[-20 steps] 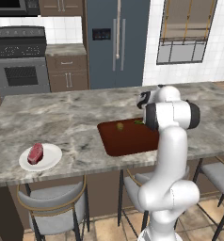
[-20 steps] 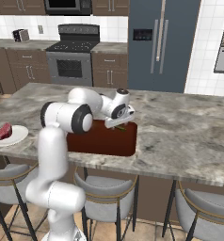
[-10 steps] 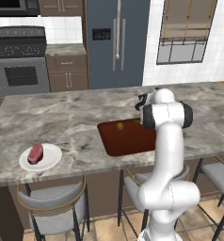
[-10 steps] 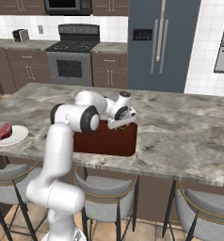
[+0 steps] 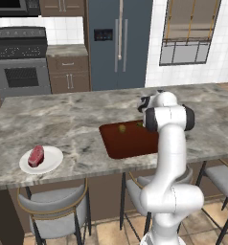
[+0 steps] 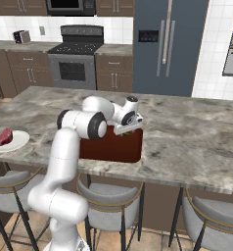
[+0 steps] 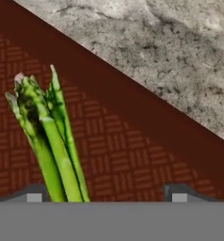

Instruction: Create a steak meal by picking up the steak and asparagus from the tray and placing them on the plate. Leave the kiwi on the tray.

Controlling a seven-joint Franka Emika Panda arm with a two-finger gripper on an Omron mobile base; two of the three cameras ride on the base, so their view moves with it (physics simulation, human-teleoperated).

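The arm reaches low over the far right end of the tray (image 5: 130,143), a dark reddish-brown board lying on the grey marbled tabletop (image 5: 73,124). In the hand view the fingers (image 7: 107,192) stand spread, one tip at about 7 o'clock and the other at about 5 o'clock along the bottom, with bare patterned tray surface between them. The asparagus (image 7: 45,136), a small bunch of green stalks, lies flat on the tray with its tips pointing toward 11 o'clock; its lower end runs down just beside the left tip, inside the gap, and whether that tip touches it cannot be told. The tray's rim crosses the hand view diagonally, with tabletop beyond it at 1 o'clock.

In the left base view the kiwi (image 5: 121,128) sits on the tray near its far edge, at roughly 9 o'clock from the hand. The steak (image 5: 36,155) rests on the white plate (image 5: 51,162), well apart from the tray toward the tabletop's left end. In the right base view the plate (image 6: 18,141) carries the steak (image 6: 4,137) at the far left, and the hand hangs over the tray (image 6: 111,149).
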